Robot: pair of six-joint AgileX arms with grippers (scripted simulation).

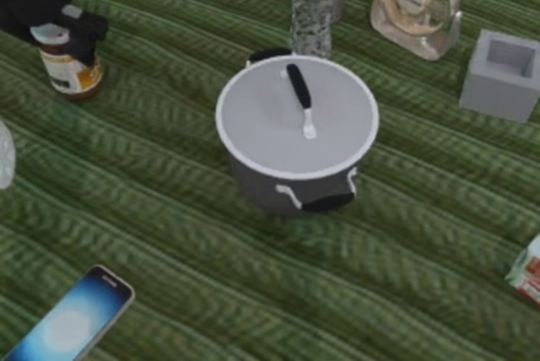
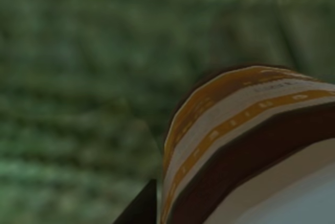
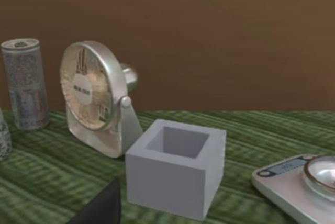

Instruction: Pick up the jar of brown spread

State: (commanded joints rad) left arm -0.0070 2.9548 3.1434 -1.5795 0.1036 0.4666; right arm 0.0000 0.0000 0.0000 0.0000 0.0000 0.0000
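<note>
Here left gripper [image 1: 69, 25] fingers clasp the jar of brown spread [image 1: 72, 70].

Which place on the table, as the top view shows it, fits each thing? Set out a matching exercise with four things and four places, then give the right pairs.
Things:
1. jar of brown spread
2. grey pot
3. smartphone
4. grey open box

Places:
A. near left corner
B. far left, at the left gripper
C. far right
D. middle

Pairs: 1-B, 2-D, 3-A, 4-C
</note>
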